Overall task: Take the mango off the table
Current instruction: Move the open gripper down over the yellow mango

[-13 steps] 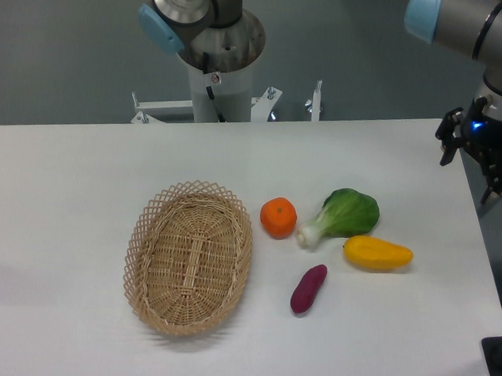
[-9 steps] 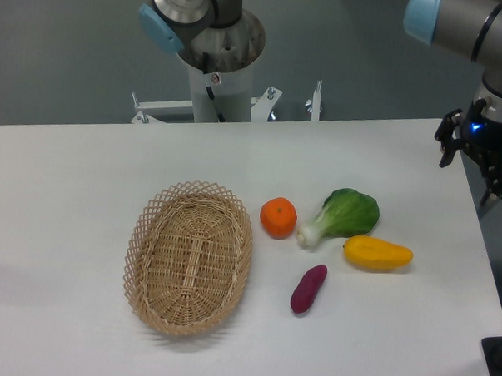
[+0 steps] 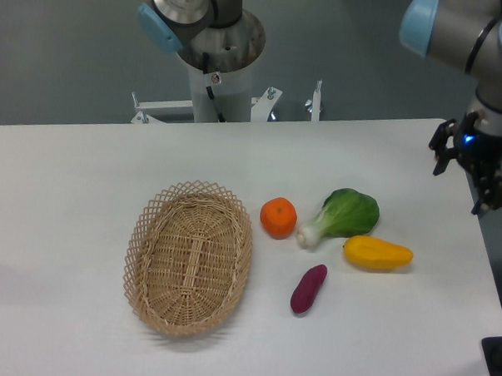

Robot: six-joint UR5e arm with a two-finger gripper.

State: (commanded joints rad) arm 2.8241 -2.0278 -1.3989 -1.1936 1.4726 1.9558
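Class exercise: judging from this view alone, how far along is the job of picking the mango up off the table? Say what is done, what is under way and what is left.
Done: nothing visible; the mango lies on the table, beside the leafy green. In hand: the gripper hangs open and empty near the table's right edge, apart from the fruit. Left: move over the mango, descend, close the fingers on it, lift.
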